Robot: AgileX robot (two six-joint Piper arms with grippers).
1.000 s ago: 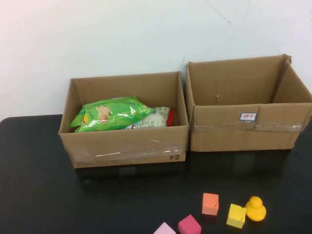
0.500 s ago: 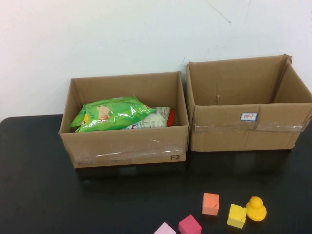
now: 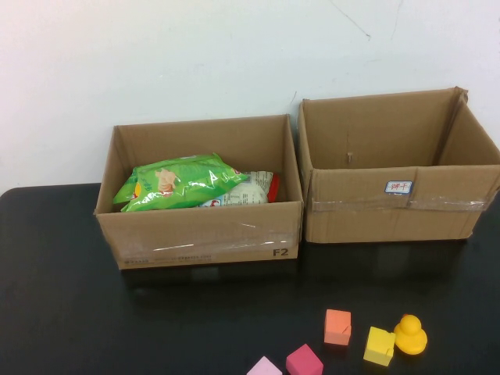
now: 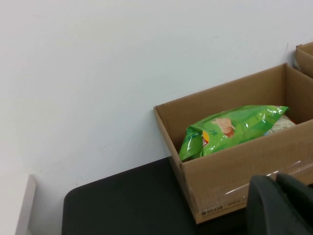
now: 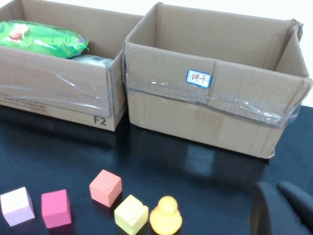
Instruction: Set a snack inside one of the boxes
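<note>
Starting step: green crinkly snack bag lies inside left brown cardboard box, frame centre-left.
Left gripper: lower-right of its wrist view, apparently empty; fully shut.
Right gripper: lower-right corner, likewise.
Next: reach, grasp.
</note>
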